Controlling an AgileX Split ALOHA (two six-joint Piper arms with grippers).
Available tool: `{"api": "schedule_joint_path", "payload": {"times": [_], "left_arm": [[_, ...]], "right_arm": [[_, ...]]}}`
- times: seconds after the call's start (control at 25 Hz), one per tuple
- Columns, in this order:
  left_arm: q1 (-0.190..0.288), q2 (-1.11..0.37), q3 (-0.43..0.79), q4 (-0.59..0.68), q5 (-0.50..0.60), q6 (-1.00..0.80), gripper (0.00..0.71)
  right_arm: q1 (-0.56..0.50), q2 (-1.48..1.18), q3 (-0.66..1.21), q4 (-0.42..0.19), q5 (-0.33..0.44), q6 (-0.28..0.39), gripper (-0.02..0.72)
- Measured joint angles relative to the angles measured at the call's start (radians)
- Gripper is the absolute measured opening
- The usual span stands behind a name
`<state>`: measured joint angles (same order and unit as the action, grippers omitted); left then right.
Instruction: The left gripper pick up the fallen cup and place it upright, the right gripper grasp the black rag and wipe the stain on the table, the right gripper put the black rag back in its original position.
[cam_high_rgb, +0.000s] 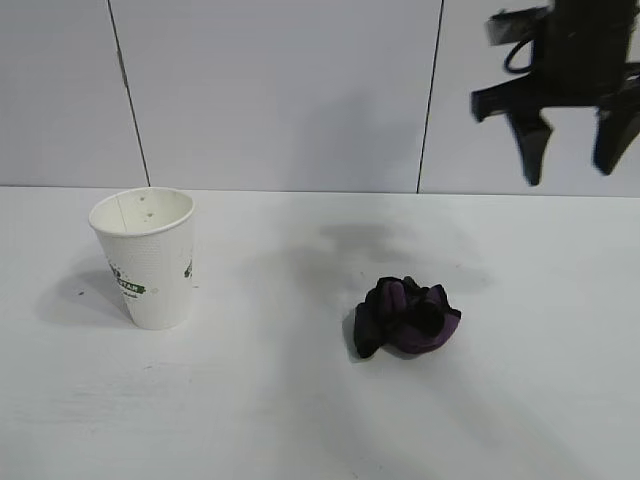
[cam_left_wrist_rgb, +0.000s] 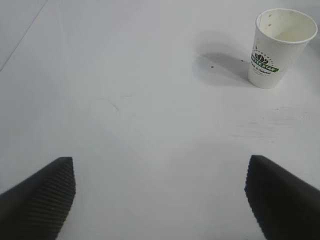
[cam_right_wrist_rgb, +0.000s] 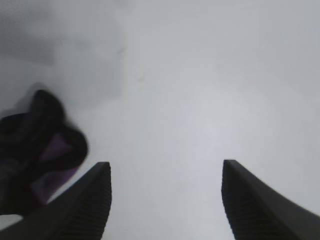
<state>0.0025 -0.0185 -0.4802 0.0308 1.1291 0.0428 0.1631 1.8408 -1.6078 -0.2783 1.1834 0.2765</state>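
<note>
The white paper cup (cam_high_rgb: 147, 257) with its green logo stands upright at the left of the table (cam_high_rgb: 280, 420); the left wrist view shows the cup (cam_left_wrist_rgb: 280, 47) well away from my left gripper (cam_left_wrist_rgb: 160, 172), which is open and empty. The black and purple rag (cam_high_rgb: 405, 317) lies bunched on the table right of centre. High above and to the right of it hangs my right gripper (cam_high_rgb: 571, 165), open with nothing between its fingers. In the right wrist view the rag (cam_right_wrist_rgb: 37, 150) lies beside my right gripper (cam_right_wrist_rgb: 165, 172), outside the jaws. No stain shows.
A grey panelled wall (cam_high_rgb: 300, 90) runs behind the table. Faint tiny specks (cam_left_wrist_rgb: 212, 66) sit in the cup's shadow. Bare tabletop lies between cup and rag and in front of both.
</note>
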Motion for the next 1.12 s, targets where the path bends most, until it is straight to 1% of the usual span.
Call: {"api": "schedule_joint_path", "payload": {"times": [0.12, 0.2, 0.36, 0.56, 0.68, 0.84, 1.0, 1.12], "left_arm": [[0.000, 0.000, 0.000, 0.000, 0.000, 0.000, 0.663], [0.000, 0.000, 0.000, 0.000, 0.000, 0.000, 0.663], [0.000, 0.000, 0.000, 0.000, 0.000, 0.000, 0.663], [0.000, 0.000, 0.000, 0.000, 0.000, 0.000, 0.663], [0.000, 0.000, 0.000, 0.000, 0.000, 0.000, 0.663], [0.000, 0.000, 0.000, 0.000, 0.000, 0.000, 0.663], [0.000, 0.000, 0.000, 0.000, 0.000, 0.000, 0.663], [0.000, 0.000, 0.000, 0.000, 0.000, 0.000, 0.663]], "right_arm": [[-0.074, -0.141, 0.000, -0.011, -0.004, 0.000, 0.442], [-0.105, -0.254, 0.000, -0.017, -0.010, -0.010, 0.442], [-0.109, -0.517, 0.000, -0.024, -0.031, -0.044, 0.442], [-0.107, -0.853, 0.000, 0.003, -0.018, -0.072, 0.442], [-0.107, -1.028, -0.001, 0.040, 0.021, -0.093, 0.442], [-0.107, -1.209, -0.007, 0.110, 0.079, -0.105, 0.442], [-0.107, -1.336, 0.008, 0.203, 0.085, -0.121, 0.442], [-0.107, -1.432, 0.082, 0.261, 0.085, -0.124, 0.442]]}}
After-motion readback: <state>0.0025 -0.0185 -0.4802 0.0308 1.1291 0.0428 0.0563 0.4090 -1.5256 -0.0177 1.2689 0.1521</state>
